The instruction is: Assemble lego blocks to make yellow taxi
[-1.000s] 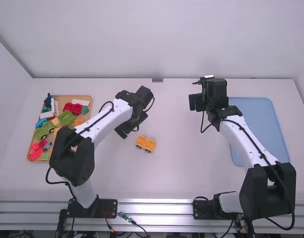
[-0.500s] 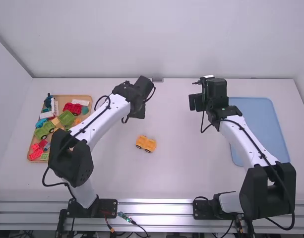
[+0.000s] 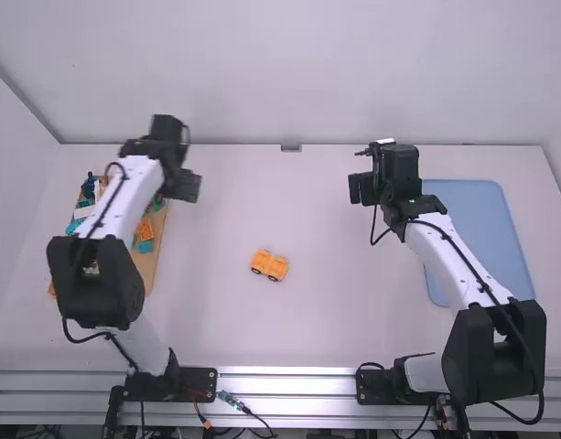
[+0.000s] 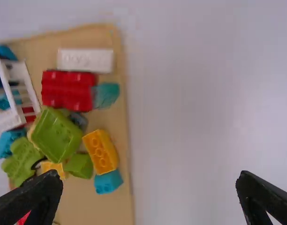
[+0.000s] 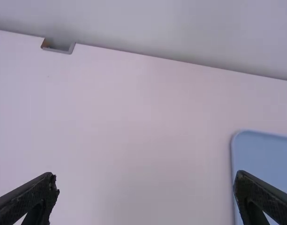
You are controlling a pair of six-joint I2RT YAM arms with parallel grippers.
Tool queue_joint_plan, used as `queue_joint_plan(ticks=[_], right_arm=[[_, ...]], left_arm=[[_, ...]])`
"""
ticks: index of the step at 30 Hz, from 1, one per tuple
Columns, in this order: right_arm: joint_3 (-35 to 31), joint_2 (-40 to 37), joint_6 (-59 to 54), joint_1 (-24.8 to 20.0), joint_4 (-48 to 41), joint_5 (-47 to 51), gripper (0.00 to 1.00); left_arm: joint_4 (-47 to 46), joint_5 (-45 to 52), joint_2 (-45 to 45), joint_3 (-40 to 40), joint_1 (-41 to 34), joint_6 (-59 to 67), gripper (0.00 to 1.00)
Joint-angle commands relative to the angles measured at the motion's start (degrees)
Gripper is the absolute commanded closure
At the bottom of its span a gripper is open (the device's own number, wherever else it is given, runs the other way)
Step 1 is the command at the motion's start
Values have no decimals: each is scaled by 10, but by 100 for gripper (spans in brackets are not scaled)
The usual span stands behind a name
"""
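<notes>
In the high view, my left gripper [image 3: 181, 186] is beside the right edge of the wooden tray [image 3: 154, 259], above the table. The left wrist view has my left gripper [image 4: 149, 199] open with nothing between its fingers. In that view an orange-yellow brick [image 4: 101, 151] lies in the tray, touching a blue brick [image 4: 108, 182]. A yellow wheeled car piece [image 3: 269, 264] stands mid-table. My right gripper [image 3: 362, 188] is held above the table to the right of it; in the right wrist view, my right gripper [image 5: 145, 199] is open and holds nothing.
Red blocks [image 4: 68, 90], a white brick [image 4: 85, 60], a green block [image 4: 55, 134] and a white fence piece [image 4: 24, 91] share the wooden tray. A blue tray [image 3: 472, 219] lies on the table's right side. A wall stands behind the table.
My left gripper has left the area by the yellow car piece, going first away from the camera, then left to the wooden tray. The car piece and the right arm have stayed put.
</notes>
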Motion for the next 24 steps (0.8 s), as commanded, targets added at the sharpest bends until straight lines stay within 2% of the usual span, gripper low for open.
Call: queue_joint_plan(ticks=[1, 4, 9, 11, 14, 15, 24], right_arm=[[10, 2, 2, 0, 1, -1, 1], [10, 2, 2, 1, 2, -1, 1], [10, 2, 2, 0, 1, -1, 1], [10, 2, 2, 0, 2, -1, 1], [10, 2, 2, 0, 5, -1, 1], [10, 2, 2, 0, 5, -1, 1], [10, 2, 4, 0, 5, -1, 1]], left_arm=[[-5, 96, -9, 13, 76, 42, 1], [1, 127, -9, 13, 155, 43, 1], [5, 234, -9, 13, 263, 96, 1], [-7, 234, -9, 13, 289, 23, 1], [-85, 197, -4, 12, 346, -221, 1], [-97, 198, -3, 12, 357, -254, 1], [-76, 197, -3, 0, 388, -303, 1]])
